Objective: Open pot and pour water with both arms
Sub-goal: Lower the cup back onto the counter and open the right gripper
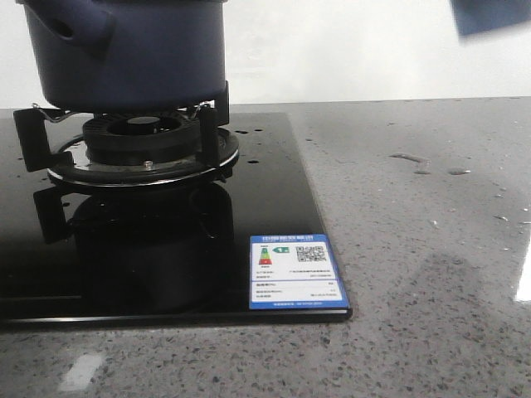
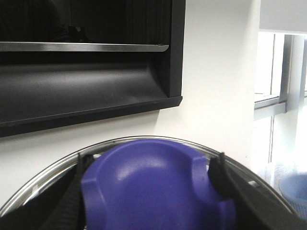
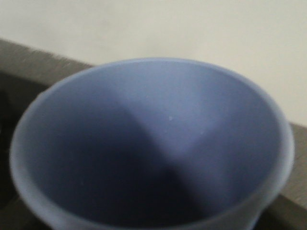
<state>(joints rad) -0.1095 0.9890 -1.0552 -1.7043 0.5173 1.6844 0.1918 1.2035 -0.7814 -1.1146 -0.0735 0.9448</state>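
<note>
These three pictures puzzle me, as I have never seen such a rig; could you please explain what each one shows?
It is a two-armed robot with three cameras. The front view looks forward over a grey counter: a dark blue pot sits on a gas burner of a black glass hob, with water drops nearby. The left wrist camera shows a blue knob on a lid with a metal rim, close up, seemingly held between dark fingers. The right wrist camera looks into a light blue cup; its fingers are hidden.
</note>
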